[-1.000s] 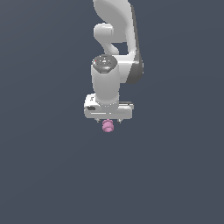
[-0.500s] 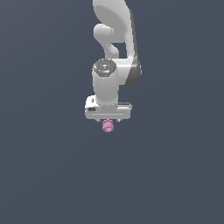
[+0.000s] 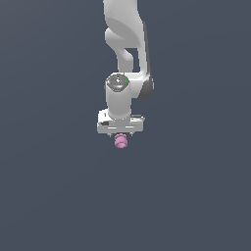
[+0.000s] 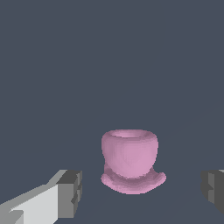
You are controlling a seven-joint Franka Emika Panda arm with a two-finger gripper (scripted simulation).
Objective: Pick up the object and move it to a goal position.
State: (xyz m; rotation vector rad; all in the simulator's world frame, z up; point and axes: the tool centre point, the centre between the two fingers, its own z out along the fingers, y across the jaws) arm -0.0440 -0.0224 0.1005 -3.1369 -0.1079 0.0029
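The object (image 3: pixel 120 141) is a small pink knob-like piece on the dark grey floor, directly under my white gripper (image 3: pixel 120 134) in the exterior view. In the wrist view the object (image 4: pixel 130 158) stands upright on its flared base, rounded body up. It sits between my two fingertips, one grey pad (image 4: pixel 71 193) on one side and the other pad (image 4: pixel 213 191) on the far side. Both pads stand clear of the object with a gap on each side. The gripper (image 4: pixel 142 192) is open and holds nothing.
The floor (image 3: pixel 196 196) is a plain dark grey surface all around. The white arm (image 3: pixel 125 44) rises above the gripper toward the top of the exterior view. No other objects or goal marker show.
The gripper has come down slightly over the pink object. The object has stayed in place.
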